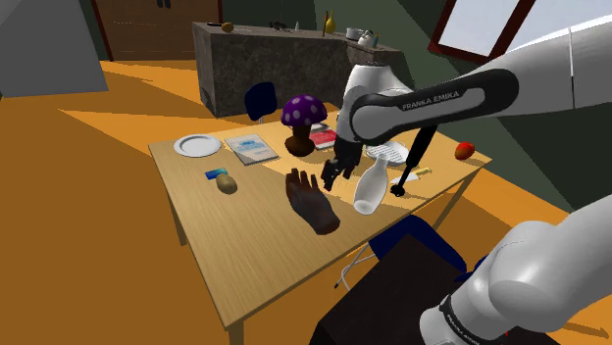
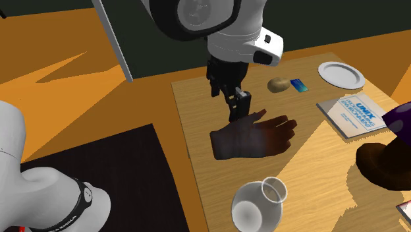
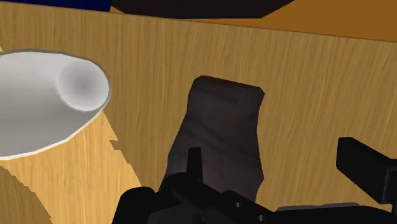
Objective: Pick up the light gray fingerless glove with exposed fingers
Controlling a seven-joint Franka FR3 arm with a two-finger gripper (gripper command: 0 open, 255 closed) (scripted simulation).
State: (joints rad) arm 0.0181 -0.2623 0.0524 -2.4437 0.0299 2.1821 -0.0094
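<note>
The dark fingerless glove (image 1: 312, 204) was pictured flat on the desk (image 1: 245, 255), at eight o'clock from the white vase (image 1: 370, 186). The gripper (image 2: 230, 104) was poised over it, fingers (image 3: 194, 162) parted, nothing clasped; grasp and lift were judged undone.

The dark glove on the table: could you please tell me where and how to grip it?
Probably the narrow cuff end, from straight above: the glove lies flat on the table, so the open gripper should straddle its width, clear of the white vase.
</note>
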